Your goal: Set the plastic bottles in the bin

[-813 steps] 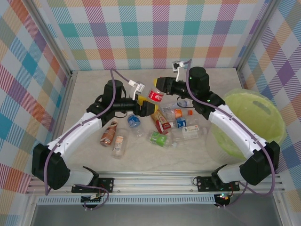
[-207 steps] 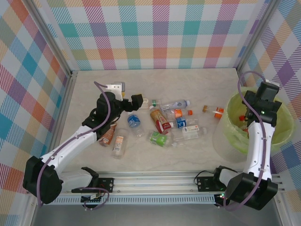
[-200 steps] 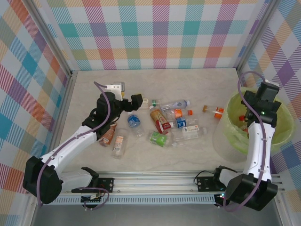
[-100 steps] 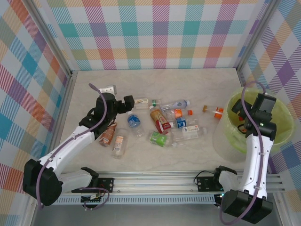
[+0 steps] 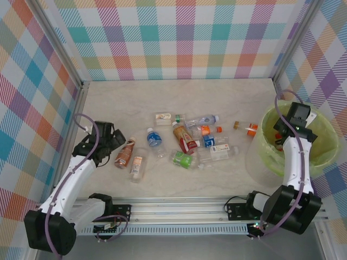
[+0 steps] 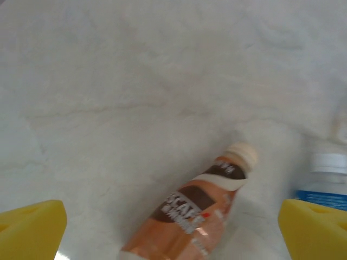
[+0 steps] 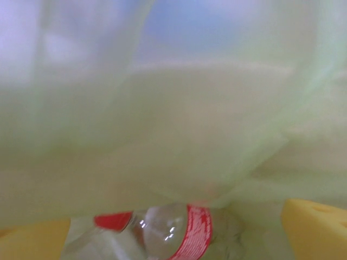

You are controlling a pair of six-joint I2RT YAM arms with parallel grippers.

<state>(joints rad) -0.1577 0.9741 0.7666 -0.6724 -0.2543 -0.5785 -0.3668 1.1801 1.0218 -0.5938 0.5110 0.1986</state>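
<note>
Several plastic bottles (image 5: 184,138) lie scattered mid-table. My left gripper (image 5: 113,142) is open at the left, just left of a brown-labelled bottle (image 5: 124,153). In the left wrist view that brown bottle (image 6: 190,216) lies on the table between my wide-apart yellow fingertips (image 6: 31,230), untouched; a blue-labelled bottle (image 6: 324,181) lies to its right. My right gripper (image 5: 282,132) reaches into the yellow-green bin (image 5: 323,142). In the right wrist view a clear bottle with red label and red cap (image 7: 173,227) lies on the bin floor, between the open fingertips (image 7: 317,227).
An orange-capped bottle (image 5: 246,128) lies just left of the bin. A white-labelled bottle (image 5: 165,117) and a clear one (image 5: 201,118) lie at the back of the pile. A pale orange bottle (image 5: 136,165) lies beside the brown one. Checked walls enclose the table.
My left arm has swung back to the left and nearer, away from the white-labelled bottle. My right gripper carried the red-labelled bottle from the pile into the bin and opened.
</note>
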